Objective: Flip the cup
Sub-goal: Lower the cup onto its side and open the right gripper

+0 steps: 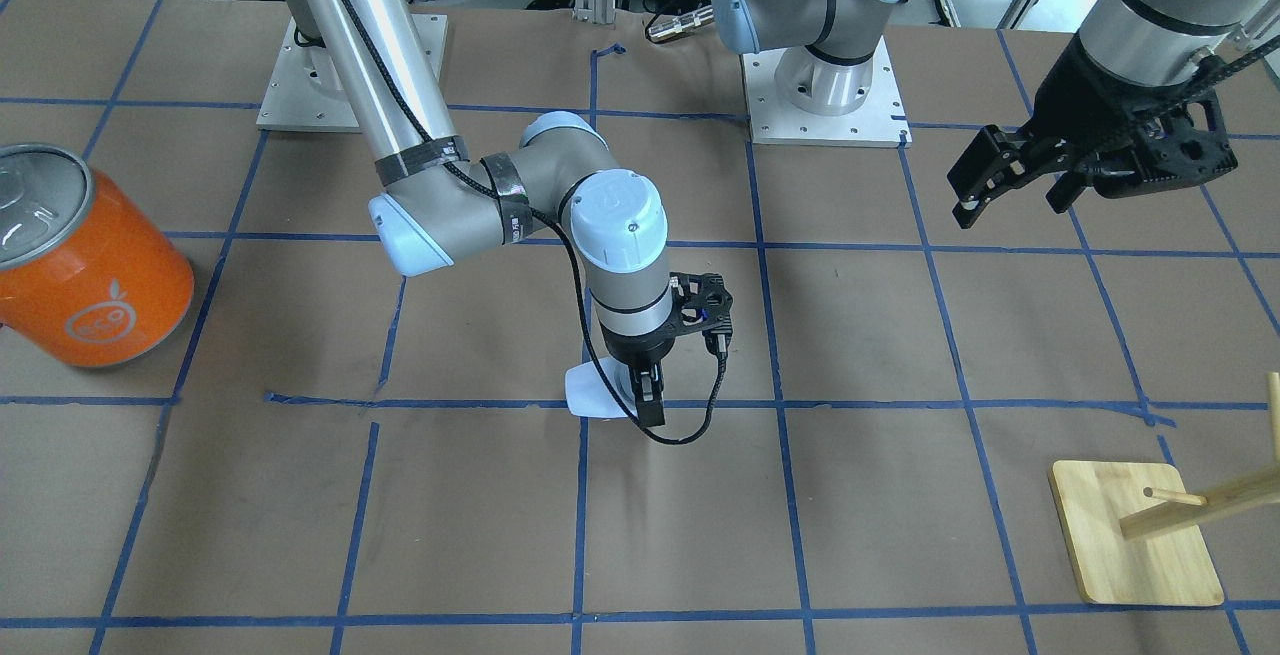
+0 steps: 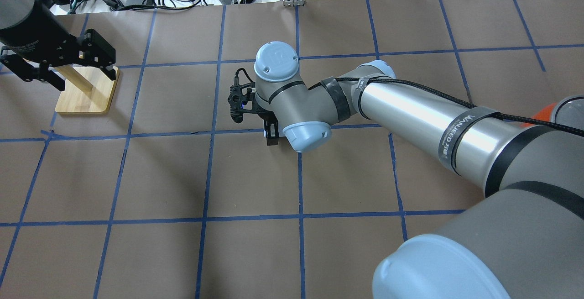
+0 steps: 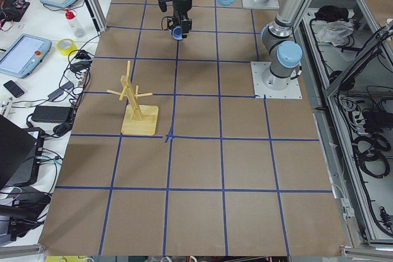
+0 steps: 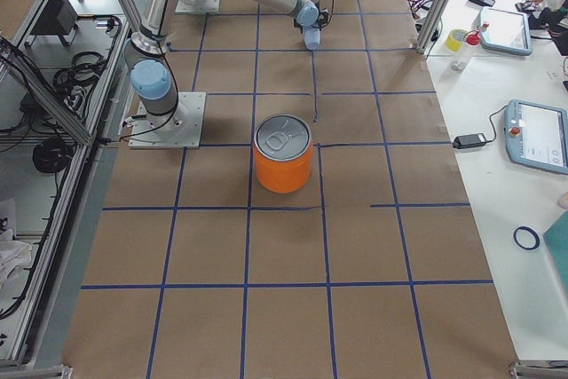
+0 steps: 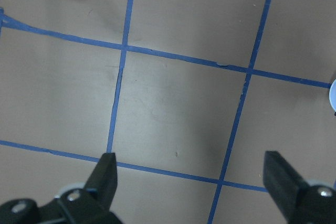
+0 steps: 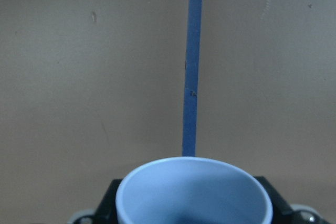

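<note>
Gripping the cup (image 1: 595, 392) near the middle of the table (image 1: 900, 495), the right claw (image 1: 640, 397) points downward with its fingers clamped on the cup's sides. The cup is pale blue-white and sits tilted in that grip. Seen from the right wrist camera, its open mouth faces up toward the lens with a dark finger at each side. It is low over the brown paper, close to a crossing of the blue tape (image 1: 780, 405) lines. The pictures do not settle whether its base touches the paper.

The left claw (image 1: 1008, 207) hangs in the air well apart from the cup, over the table's left part. Its fingers are spread wide with nothing between them, and its own wrist camera shows only paper and tape lines below the two tips. A sliver of the cup shows at that view's right edge.

A wooden stand (image 1: 1130, 535) with pegs sits on a square base near the left claw. A large orange can (image 1: 95, 265) with a silver lid stands upright on the far right part of the table, well away from both claws.
</note>
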### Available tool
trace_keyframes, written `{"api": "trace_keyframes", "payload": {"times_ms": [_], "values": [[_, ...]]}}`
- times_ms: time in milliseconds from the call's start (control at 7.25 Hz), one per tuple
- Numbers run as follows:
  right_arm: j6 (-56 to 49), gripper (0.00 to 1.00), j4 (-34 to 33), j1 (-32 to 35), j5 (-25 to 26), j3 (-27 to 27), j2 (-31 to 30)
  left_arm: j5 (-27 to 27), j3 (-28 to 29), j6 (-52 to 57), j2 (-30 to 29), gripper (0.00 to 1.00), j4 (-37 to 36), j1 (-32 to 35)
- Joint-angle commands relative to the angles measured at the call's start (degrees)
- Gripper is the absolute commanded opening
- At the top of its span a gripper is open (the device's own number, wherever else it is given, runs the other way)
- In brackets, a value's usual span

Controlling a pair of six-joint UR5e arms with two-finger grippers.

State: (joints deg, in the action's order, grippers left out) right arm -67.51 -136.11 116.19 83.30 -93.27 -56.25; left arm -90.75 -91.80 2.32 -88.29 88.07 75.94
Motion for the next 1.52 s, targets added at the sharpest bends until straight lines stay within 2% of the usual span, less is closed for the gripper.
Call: {"api": "trace_keyframes", "payload": {"times_ms": [0,138,414,552,690,828,1103,1379], "values": [[-0.33,0.14,-0.55,0.0,-1.56,0.1,0.26,0.05,0.04,-0.03,0.05,1.0,0.0,0.0],[-0.16,0.21,-0.73,0.0,-1.56,0.1,0.26,0.05,0.04,-0.03,0.05,1.0,0.0,0.0],[0.1,0.61,-0.82,-0.17,-1.65,0.02,0.35,0.13,0.21,-0.03,0.14,1.0,0.09,0.35],[0.1,0.75,-0.82,-0.18,-1.56,-0.07,0.35,0.05,0.39,-0.03,0.05,1.0,0.09,0.53],[-0.51,0.96,-0.82,-0.35,-1.13,0.02,0.26,0.05,0.39,-0.03,-0.04,1.0,0.09,0.53],[-0.43,1.0,-0.74,-0.7,-1.65,0.1,-0.26,0.05,0.39,-0.03,-0.12,1.0,0.09,0.53],[0.71,1.0,-0.21,-2.1,-1.48,0.28,-2.36,0.05,0.48,-0.03,-0.3,1.0,0.09,0.53],[4.66,1.0,3.99,-3.94,-1.56,0.28,-6.83,0.05,0.56,-0.03,-0.21,1.0,0.26,0.62]]}}
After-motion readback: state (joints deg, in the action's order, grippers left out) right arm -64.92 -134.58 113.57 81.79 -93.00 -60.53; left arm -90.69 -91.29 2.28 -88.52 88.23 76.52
